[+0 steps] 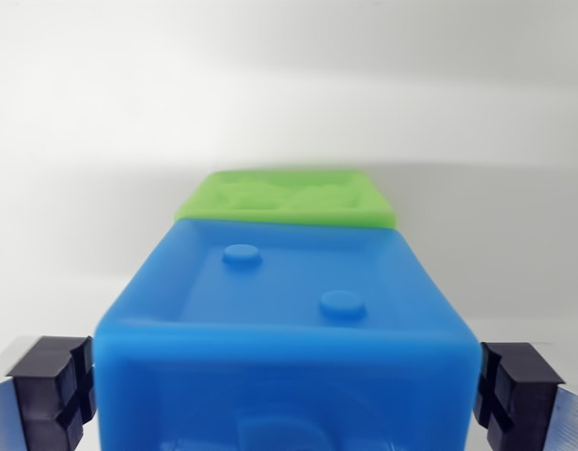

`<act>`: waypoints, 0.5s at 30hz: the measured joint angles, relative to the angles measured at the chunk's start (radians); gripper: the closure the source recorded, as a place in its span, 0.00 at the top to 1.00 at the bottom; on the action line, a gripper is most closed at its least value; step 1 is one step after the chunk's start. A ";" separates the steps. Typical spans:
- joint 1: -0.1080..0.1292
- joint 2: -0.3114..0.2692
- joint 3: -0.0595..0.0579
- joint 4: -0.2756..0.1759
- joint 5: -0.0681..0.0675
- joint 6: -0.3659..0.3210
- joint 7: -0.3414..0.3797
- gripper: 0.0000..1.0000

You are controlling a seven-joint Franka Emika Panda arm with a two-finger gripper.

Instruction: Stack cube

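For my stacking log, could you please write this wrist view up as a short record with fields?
view: wrist camera, looking past the fingers
first item: blue cube, two raised dots on a side face
second item: green cube, beyond the blue one, only an embossed side showing
gripper: a black pad at each side of the blue cube; contact not certain
surface: plain white table
stack state: cannot tell whether blue rests on green

I see a plain white matte worktop (72, 207) in the background. A bright green plastic cube (289, 197) seems to rest on it, farther from my camera, partly hidden behind a glossy blue plastic cube (279, 310); whether the blue one touches the worktop I cannot tell.
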 joint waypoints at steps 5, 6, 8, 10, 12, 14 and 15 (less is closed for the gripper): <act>0.000 0.000 0.000 0.000 0.000 0.000 0.000 1.00; 0.000 0.000 0.000 0.000 0.000 -0.001 0.000 1.00; 0.000 -0.002 0.000 0.000 0.000 -0.002 0.000 1.00; 0.000 -0.005 0.000 0.000 0.000 -0.004 0.000 1.00; 0.001 -0.012 -0.001 -0.001 0.000 -0.010 0.000 1.00; 0.002 -0.021 -0.002 -0.002 0.000 -0.016 0.001 1.00; 0.002 -0.024 -0.002 -0.002 0.000 -0.018 0.001 1.00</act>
